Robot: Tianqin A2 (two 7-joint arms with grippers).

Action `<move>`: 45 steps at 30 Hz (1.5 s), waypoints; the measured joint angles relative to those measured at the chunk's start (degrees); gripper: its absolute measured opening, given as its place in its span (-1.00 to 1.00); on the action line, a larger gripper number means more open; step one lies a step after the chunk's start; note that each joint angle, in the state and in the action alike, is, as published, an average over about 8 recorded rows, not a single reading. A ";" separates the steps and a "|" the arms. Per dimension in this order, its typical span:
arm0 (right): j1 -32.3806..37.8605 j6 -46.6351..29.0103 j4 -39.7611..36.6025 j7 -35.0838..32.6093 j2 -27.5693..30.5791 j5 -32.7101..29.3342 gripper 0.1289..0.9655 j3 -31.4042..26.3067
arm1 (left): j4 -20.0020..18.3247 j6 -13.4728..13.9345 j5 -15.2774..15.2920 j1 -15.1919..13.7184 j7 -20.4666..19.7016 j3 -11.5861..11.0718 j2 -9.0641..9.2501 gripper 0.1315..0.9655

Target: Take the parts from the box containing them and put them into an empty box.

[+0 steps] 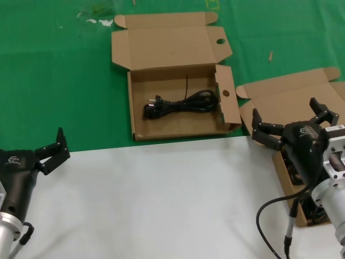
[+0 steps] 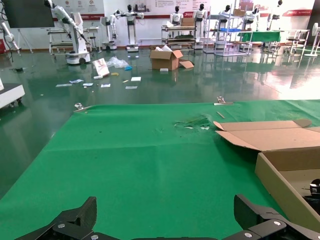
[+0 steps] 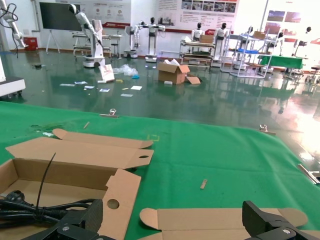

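The shallow brown cardboard box with round holes in its flaps [image 1: 178, 75] lies open on the green cloth of the table [image 1: 54, 81], and serves as the landmark here. Inside it, on its floor, rests a black bundled power cord with a plug end [image 1: 180, 104] (one thin loose strand stands up from the bundle toward the hinge side). The right wrist view shows the same cord [image 3: 30, 209] in that box [image 3: 75, 155].

To the right of the holed box sits a second shallow brown cardboard box with a plain rounded-tab lid [image 1: 294, 94], also open; dark cable can be made out inside it below the arm, mostly hidden.

The right gripper [image 1: 294, 121] hangs over this second box, just right of the holed box, its fingers [image 1: 264, 132] spread wide and holding nothing.

The left gripper [image 1: 53, 151] is parked well to the left of the holed box, over the white part of the table [image 1: 161, 199], fingers wide apart and empty.
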 joint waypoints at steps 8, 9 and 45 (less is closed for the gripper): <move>0.00 0.00 0.00 0.00 0.00 0.00 1.00 0.00 | 0.00 0.00 0.00 0.00 0.00 0.00 0.00 1.00; 0.00 0.00 0.00 0.00 0.00 0.00 1.00 0.00 | 0.00 0.00 0.00 0.00 0.00 0.00 0.00 1.00; 0.00 0.00 0.00 0.00 0.00 0.00 1.00 0.00 | 0.00 0.00 0.00 0.00 0.00 0.00 0.00 1.00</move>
